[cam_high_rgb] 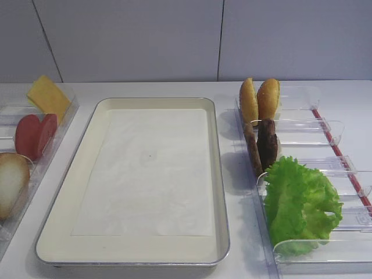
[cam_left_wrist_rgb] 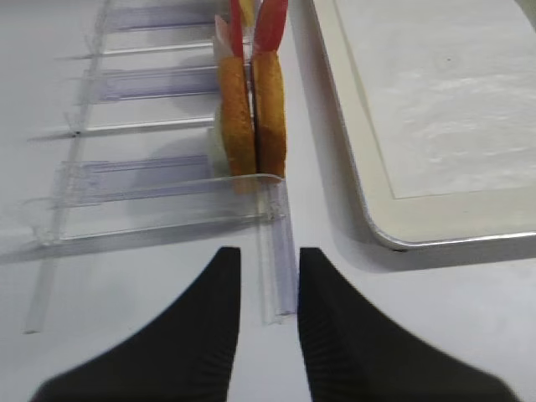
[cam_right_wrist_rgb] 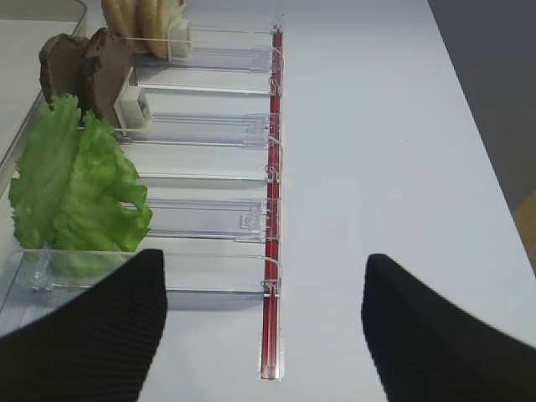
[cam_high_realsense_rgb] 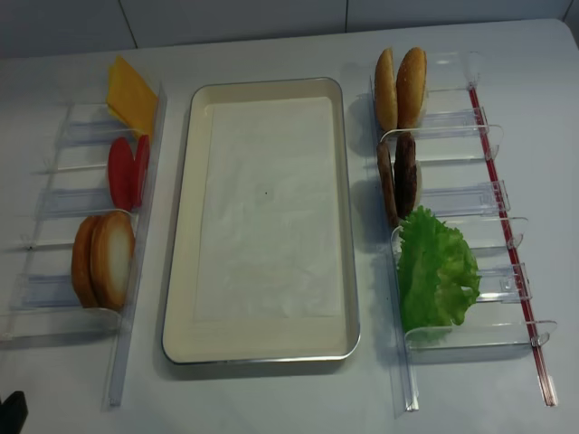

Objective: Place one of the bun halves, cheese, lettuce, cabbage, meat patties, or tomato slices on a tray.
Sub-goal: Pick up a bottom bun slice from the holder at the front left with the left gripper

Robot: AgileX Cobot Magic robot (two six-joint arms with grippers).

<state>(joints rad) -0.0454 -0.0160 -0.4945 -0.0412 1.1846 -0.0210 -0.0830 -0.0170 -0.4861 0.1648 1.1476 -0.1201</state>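
Note:
The cream tray (cam_high_rgb: 218,192) lies in the middle with only its paper liner in it. In the left holder stand the cheese (cam_high_rgb: 47,96), two tomato slices (cam_high_rgb: 35,133) and two bun halves (cam_high_realsense_rgb: 113,258). The right holder has two meat patties (cam_high_rgb: 261,145) and the lettuce (cam_high_rgb: 299,200). Cabbage is out of view. My left gripper (cam_left_wrist_rgb: 268,255) hangs over the near end of the left holder, in line with the bun halves (cam_left_wrist_rgb: 251,117), shut to a narrow slit and holding nothing. My right gripper (cam_right_wrist_rgb: 264,260) stands wide open over the table by the lettuce (cam_right_wrist_rgb: 71,184).
Two golden bun halves (cam_high_rgb: 258,99) stand on edge at the back of the right clear holder (cam_high_realsense_rgb: 470,339). A red strip (cam_right_wrist_rgb: 272,251) runs along that holder's outer side. The left clear holder (cam_high_realsense_rgb: 54,321) lies beside the tray's rim (cam_left_wrist_rgb: 360,167). A wall rises behind the table.

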